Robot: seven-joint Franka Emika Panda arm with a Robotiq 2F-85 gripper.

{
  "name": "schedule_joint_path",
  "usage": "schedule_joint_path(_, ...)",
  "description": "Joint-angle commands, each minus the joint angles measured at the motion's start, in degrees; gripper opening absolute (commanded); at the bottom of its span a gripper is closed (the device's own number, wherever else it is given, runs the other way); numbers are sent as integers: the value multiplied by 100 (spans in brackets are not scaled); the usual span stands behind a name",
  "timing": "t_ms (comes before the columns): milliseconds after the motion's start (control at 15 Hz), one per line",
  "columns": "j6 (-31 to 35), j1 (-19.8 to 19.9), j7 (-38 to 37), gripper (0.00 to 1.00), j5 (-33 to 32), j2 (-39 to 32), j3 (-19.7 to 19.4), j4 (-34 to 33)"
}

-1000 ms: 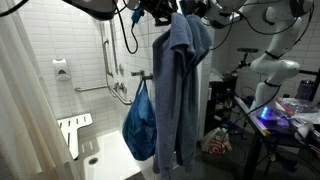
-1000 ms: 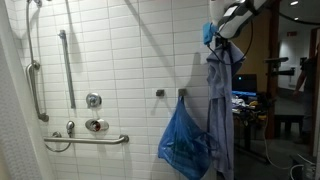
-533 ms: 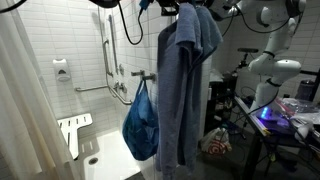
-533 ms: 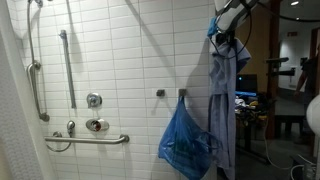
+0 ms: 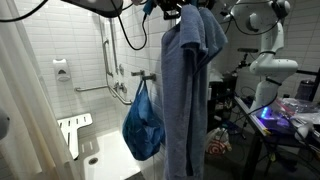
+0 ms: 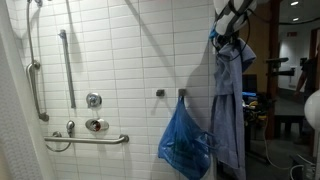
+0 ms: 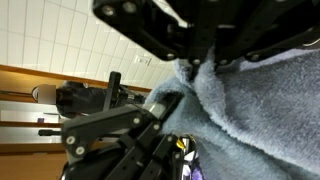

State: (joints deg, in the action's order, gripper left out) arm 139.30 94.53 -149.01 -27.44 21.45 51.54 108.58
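Towel (image 5: 185,90), grey-blue, hangs full length straight below the gripper (image 7: 190,72), whose jaws pinch tight on a fold of its top edge. Lower down and off to one side, a blue bag (image 6: 184,140) hangs from a wall hook (image 6: 181,93), just beside the cloth. The step looks like carrying the towel aloft. Any next move calls for a firm pinch and clearance from the bag.

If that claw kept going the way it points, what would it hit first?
Most likely the grey-blue towel: the gripper is shut on it, cloth right ahead. What lies behind is hidden.
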Motion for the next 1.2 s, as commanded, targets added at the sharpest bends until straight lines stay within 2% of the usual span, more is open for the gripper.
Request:
schedule_joint_path(0,718,1291,0,1,522,691,1030,275)
schedule_joint_path(200,857,1945,0,1,959,1252,1522,268)
schedule_joint_path(400,882,2348,0,1,1385,1757,1751,236)
schedule_joint_path(467,885,2624,0,1,1812,2122,1849,214)
schedule_joint_path(600,817,2861,16,1,2401,2533,1933,179)
schedule_joint_path(800,733,3050,11,1,2897,3011,1970,157)
schedule_joint_path(1133,678,3190,-25,1,3340,3485,2023,155)
